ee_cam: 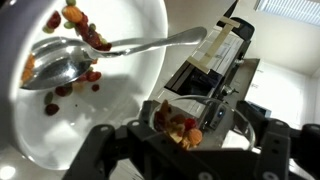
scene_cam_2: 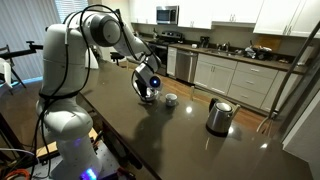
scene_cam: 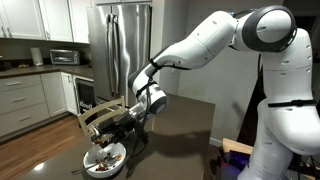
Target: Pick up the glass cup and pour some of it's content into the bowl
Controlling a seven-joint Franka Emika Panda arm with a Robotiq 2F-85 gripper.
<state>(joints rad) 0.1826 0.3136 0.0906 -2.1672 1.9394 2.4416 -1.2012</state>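
Note:
My gripper is shut on the glass cup, a small clear tumbler that lies tilted between the black fingers. Brownish, red and orange content has gathered at the cup's lower side. Just beyond the cup is the wide white bowl, with dark red-brown bits and a metal spoon lying in it. In an exterior view the gripper hangs directly over the bowl at the near end of the dark counter. In an exterior view the gripper covers the cup.
A white handled mug stands beside the gripper, and a steel kettle stands farther along the dark counter. A steel fridge and kitchen cabinets lie behind. The counter edge runs close to the bowl.

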